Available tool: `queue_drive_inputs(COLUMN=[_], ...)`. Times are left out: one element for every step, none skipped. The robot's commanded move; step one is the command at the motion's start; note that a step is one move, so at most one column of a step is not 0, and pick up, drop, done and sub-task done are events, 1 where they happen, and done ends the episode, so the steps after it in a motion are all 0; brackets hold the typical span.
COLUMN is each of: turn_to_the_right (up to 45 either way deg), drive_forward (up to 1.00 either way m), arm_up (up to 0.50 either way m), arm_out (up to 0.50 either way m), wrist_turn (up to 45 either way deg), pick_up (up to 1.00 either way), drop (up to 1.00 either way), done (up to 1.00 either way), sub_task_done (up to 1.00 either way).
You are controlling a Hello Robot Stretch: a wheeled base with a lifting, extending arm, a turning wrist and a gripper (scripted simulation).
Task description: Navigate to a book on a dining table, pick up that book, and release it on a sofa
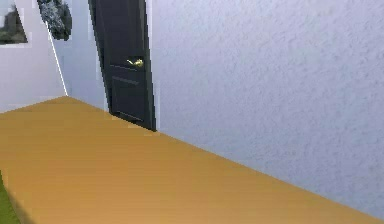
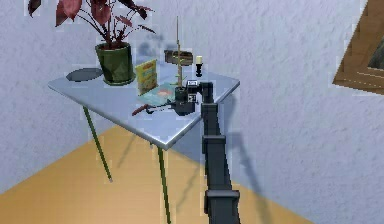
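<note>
Forward view: a dark door with a gold handle stands in a white wall. Two pictures hang at the top left. An orange-brown floor runs up to the wall.

Arm side view: a grey-blue table on thin green legs stands against a white wall. A red-leaved plant in a green pot sits at its far left, with a plate beside the pot. A thin stand and a small dark thing stand near the far edge. A frame hangs at the right edge.

The dark arm rises from the bottom edge and reaches over the table. The gripper is over the tabletop. Whether its fingers are apart or together cannot be told, nor whether it holds anything.

The book, a yellow slab, stands upright just beside the pot. A flat thing lies on the table at the fingers.
</note>
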Motion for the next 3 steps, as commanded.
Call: queue_drive_inputs(turn_to_the_right=[0.0, 0.0, 0.0], drive_forward=[0.0, 0.0, 0.0], arm_up=[0.0, 0.1, 0.06], arm_out=[0.0, 0.0, 0.0], wrist_turn=[0.0, 0.0, 0.0], pick_up=[1.0, 0.0, 0.0], drop=[0.0, 0.0, 0.0], done=[0.0, 0.0, 0.0], sub_task_done=[0.0, 0.0, 0.0])
